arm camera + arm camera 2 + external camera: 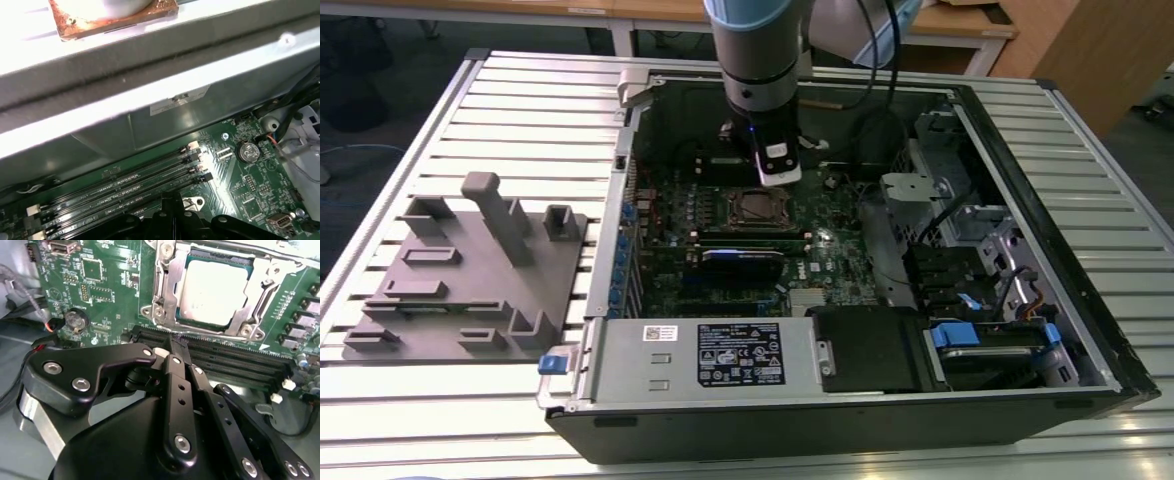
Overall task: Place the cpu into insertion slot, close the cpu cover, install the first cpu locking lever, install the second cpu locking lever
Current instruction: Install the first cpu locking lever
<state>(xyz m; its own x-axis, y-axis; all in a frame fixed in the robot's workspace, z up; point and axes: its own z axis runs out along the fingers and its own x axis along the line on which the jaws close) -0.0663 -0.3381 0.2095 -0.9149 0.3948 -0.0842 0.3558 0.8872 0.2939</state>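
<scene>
Fingers (176, 352) of your gripper (175, 342) sit pressed together, holding nothing, over the black memory slots (225, 357). You'll find the cpu (212, 292) seated in the insertion slot (165, 305), upper centre of the second wrist view, cpu cover (260, 290) around it.

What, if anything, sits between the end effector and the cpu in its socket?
Nothing visible. In the second wrist view the cpu lies in the insertion slot, framed by the cpu cover; the end effector hangs over the neighbouring memory slots.
</scene>
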